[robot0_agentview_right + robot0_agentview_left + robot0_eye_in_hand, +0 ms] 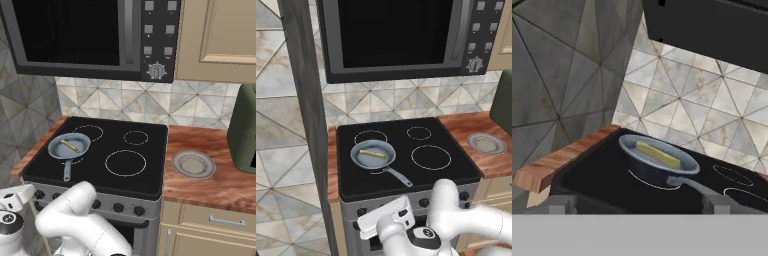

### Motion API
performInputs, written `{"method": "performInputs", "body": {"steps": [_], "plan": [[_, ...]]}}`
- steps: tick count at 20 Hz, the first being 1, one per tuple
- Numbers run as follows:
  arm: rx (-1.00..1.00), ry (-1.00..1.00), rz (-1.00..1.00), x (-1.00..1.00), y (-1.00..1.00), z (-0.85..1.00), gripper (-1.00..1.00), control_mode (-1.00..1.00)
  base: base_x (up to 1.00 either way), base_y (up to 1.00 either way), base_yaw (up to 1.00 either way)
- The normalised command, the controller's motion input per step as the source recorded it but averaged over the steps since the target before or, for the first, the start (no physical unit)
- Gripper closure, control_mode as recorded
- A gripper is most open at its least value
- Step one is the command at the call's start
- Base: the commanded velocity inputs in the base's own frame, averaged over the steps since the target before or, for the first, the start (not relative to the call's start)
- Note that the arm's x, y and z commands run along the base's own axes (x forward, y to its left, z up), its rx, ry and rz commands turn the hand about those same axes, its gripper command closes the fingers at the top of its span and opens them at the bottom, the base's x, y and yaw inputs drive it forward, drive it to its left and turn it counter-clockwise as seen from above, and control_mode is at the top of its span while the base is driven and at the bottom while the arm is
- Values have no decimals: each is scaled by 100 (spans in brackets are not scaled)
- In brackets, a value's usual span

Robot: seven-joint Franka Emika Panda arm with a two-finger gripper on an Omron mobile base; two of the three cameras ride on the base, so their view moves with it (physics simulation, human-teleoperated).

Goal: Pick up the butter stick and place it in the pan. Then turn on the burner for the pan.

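Butter stick [373, 154] lies in the pan [373, 154]; my claw [637, 204] hangs spread and empty, so I reckon the burner [377, 165] knob comes next.

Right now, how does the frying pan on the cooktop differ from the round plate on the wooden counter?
The pan is grey-blue with a long thin handle; the plate is pale grey and has none. The pan sits on the black cooktop over a white ring, while the plate lies on the wooden counter to its right. The pan holds the butter stick; nothing lies on the plate. Both are round and shallow.
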Motion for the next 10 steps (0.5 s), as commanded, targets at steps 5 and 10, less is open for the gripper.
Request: {"method": "performInputs", "body": {"steps": [5, 10], "plan": [[8, 9, -1, 0, 5, -28, -100, -100, 0, 0, 0], [12, 5, -1, 0, 15, -36, -100, -100, 0, 0, 0]]}}
